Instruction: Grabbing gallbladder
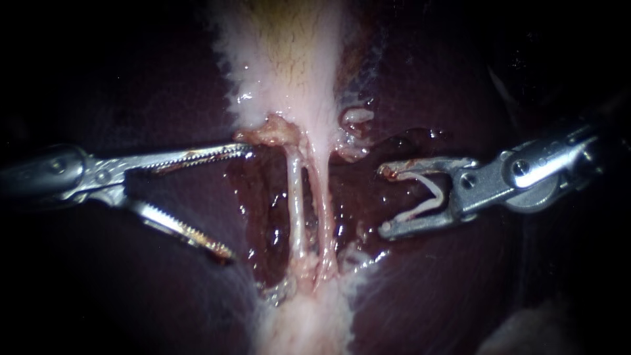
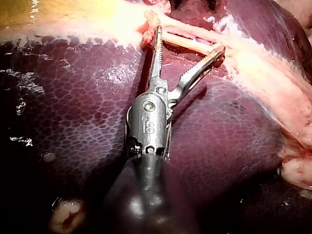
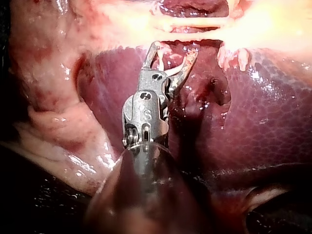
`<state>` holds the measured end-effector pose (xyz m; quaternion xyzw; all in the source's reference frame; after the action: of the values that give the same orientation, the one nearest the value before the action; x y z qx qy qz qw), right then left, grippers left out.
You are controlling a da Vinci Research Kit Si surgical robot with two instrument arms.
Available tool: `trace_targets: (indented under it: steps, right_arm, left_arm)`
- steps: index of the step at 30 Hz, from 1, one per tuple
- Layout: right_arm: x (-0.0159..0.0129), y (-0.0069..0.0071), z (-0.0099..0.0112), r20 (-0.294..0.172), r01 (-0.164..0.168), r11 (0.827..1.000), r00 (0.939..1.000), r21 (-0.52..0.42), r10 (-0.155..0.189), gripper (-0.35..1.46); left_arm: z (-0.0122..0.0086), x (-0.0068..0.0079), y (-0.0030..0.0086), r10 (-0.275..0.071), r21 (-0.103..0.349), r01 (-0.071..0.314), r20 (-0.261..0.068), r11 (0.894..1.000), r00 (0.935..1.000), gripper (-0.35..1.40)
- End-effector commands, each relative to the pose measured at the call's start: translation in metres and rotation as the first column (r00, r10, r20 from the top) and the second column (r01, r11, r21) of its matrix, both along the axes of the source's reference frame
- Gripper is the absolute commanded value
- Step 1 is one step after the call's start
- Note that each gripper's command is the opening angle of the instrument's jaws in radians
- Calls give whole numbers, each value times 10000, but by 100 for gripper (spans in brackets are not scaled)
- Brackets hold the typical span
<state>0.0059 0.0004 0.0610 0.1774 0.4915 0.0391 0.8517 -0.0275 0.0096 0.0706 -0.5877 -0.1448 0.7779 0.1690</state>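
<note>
I judge this the approach. My left instrument [image 1: 235, 200] has its jaws wide, the upper tip just beside the gallbladder [image 1: 282, 66], at its lower edge above the tubes [image 1: 299, 204]. My right instrument [image 1: 384, 200] holds a clip [image 1: 427, 197]. Next I should ease forward until tissue lies between the jaws, then close.

Maroon liver [image 2: 73, 112] is set against a pale pink-white gallbladder [image 1: 289, 59].
A fine honeycomb mottling is seen on the liver; the gallbladder is tinged yellow, possibly, at its dim far end; the tubes [image 1: 297, 197] are cream, the clip [image 1: 420, 210] white.
</note>
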Motion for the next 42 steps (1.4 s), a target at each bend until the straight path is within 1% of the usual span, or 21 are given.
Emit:
trace_targets:
  steps: [1,6,8,9,13,16,18,20,23,27,29,31,32,34,35,36,38,40,42]
  right_arm:
    - [0,0,0,-1,-1,10000,10000,0,1,50]
    - [0,0,0,-2,1,10000,10000,0,-1,50]
    - [0,0,0,-2,1,10000,10000,0,-1,50]
    - [0,0,0,-2,1,10000,10000,0,-1,50]
    - [0,0,0,-1,-1,10000,10000,0,1,50]
    - [1,0,0,1,-4,10000,10000,0,4,50]
    - [1,0,0,2,-6,10000,10000,0,6,50]
    - [1,0,0,4,-9,10000,10000,0,9,50]
    - [2,0,0,6,-11,10000,10000,-1,11,50]
    - [2,0,1,6,-12,10000,10000,-2,12,50]
    - [2,0,1,6,-12,10000,10000,-3,12,50]
    - [2,0,1,6,-11,10000,10000,-3,11,50]
    - [2,0,1,6,-11,10000,10000,-3,11,50]
    - [2,0,1,6,-11,10000,10000,-3,11,50]
    - [2,0,1,6,-11,10000,10000,-3,11,50]
    - [3,0,1,6,-11,10000,10000,-3,11,50]
    - [3,0,1,6,-11,10000,10000,-4,11,50]
    - [3,0,1,6,-11,10000,10000,-4,11,50]
    - [3,0,1,6,-11,10000,10000,-4,11,50]
  left_arm:
    - [0,0,0,-2,6,2,-1,10000,10000,123]
    - [-1,1,0,10,10,-10,8,10000,10000,123]
    - [-3,2,3,26,35,-26,27,10000,10000,123]
    - [-5,4,6,-23,33,22,34,10000,10000,123]
    - [-16,8,21,-261,71,261,-59,9996,9996,123]
    - [-21,8,37,-435,125,437,-147,9990,9989,123]
    - [-21,6,48,-536,155,539,-200,9984,9984,123]
    - [-16,4,57,-614,167,618,-244,9979,9978,121]
    - [-5,0,67,-678,167,683,-281,9975,9973,119]
    - [18,-5,82,-732,161,737,-313,9971,9968,111]
    - [27,-6,87,-747,150,752,-325,9971,9967,104]
    - [35,-6,88,-754,127,759,-336,9970,9966,98]
    - [39,-6,88,-789,223,797,-340,9966,9963,94]
    - [45,-5,86,-743,391,762,-493,9963,9960,91]
    - [47,-5,85,-694,395,717,-569,9966,9960,88]
    - [49,-5,83,-652,515,689,-699,9963,9954,86]
    - [51,-5,81,-603,570,654,-873,9962,9944,79]
    - [54,-6,77,-661,517,717,-1028,9961,9925,67]
    - [56,-6,74,-777,633,851,-1115,9944,9907,59]
